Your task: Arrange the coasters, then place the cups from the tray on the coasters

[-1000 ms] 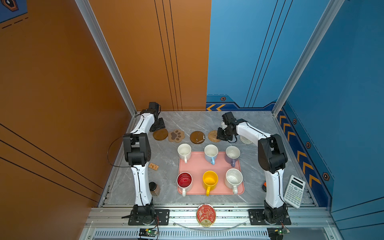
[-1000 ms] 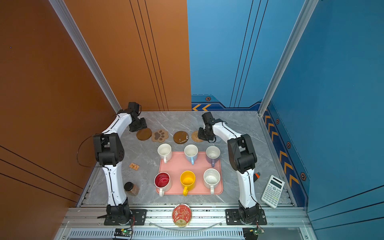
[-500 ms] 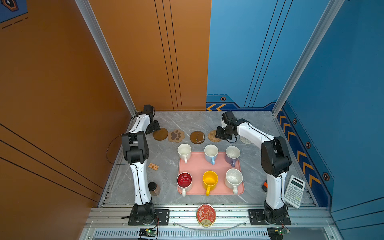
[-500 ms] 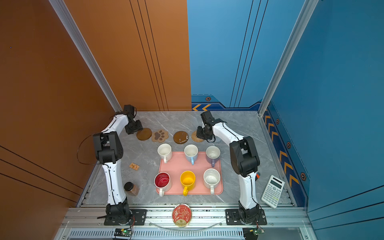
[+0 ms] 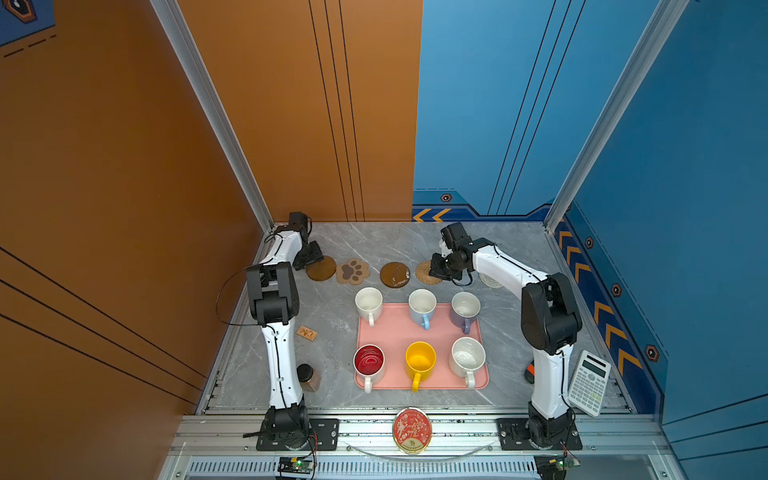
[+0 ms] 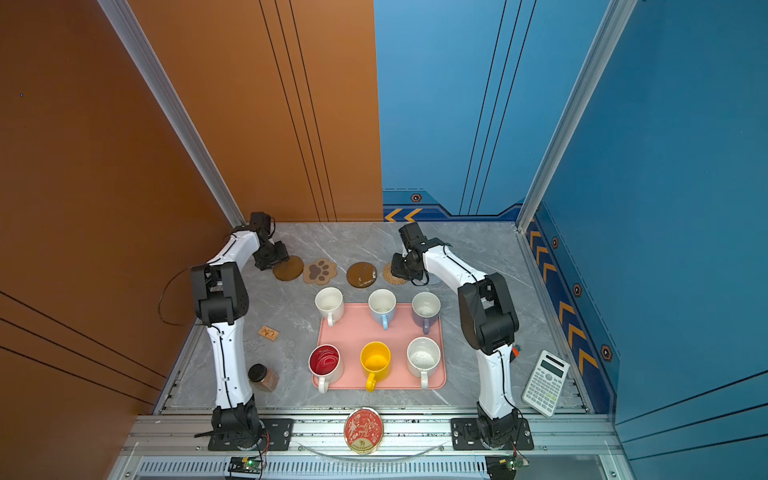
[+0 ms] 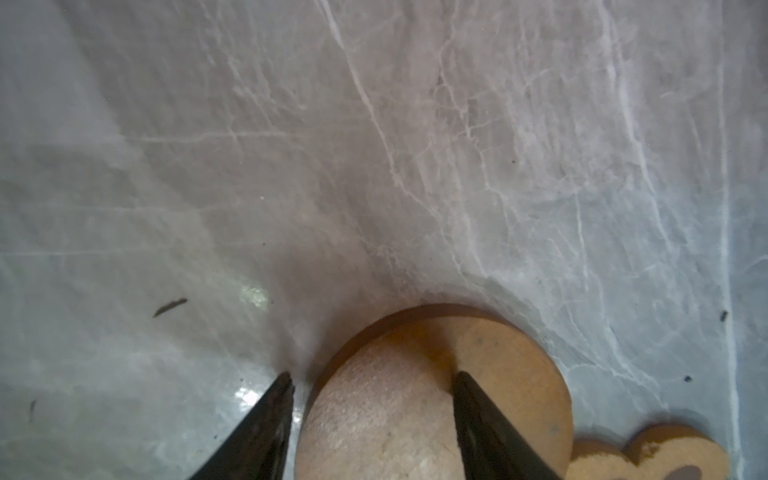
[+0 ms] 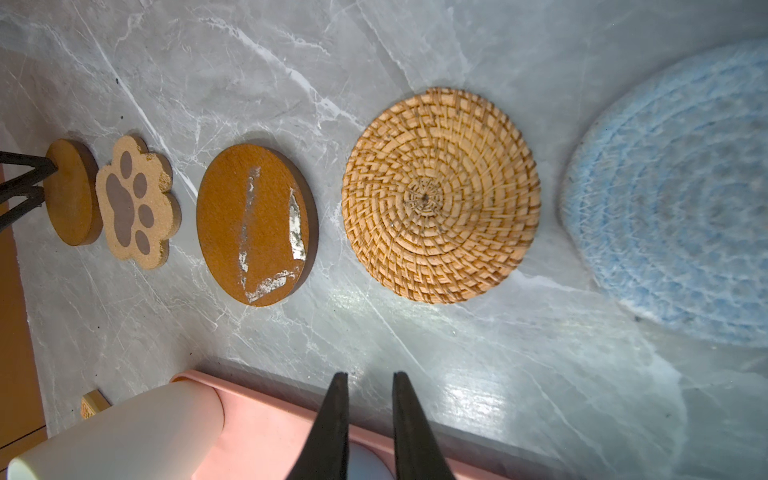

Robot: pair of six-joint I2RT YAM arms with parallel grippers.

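1. The pink tray (image 5: 395, 332) is lying flat mid-table, long side going left to right.
2. Six smooth mugs (image 5: 420, 360) are standing on it, handles pointing frontward.
3. The coasters (image 5: 353, 271) are lying in a row behind it: flat discs, a paw, woven rounds.
4. The right gripper (image 8: 367, 376) is hanging by the straw coaster (image 8: 440, 195), jaws barely apart, empty.
5. The left gripper (image 7: 372, 376) is standing open over the end brown disc (image 7: 511, 374).

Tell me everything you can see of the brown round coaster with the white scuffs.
The scuffed brown coaster is a thin round disc with a smooth, rust-brown, wooden top, whitish worn patches and a darker edge. It lies flat on the grey marble table, in the row between the paw-print coaster and the rattan coaster, touching neither. Nothing rests on it.
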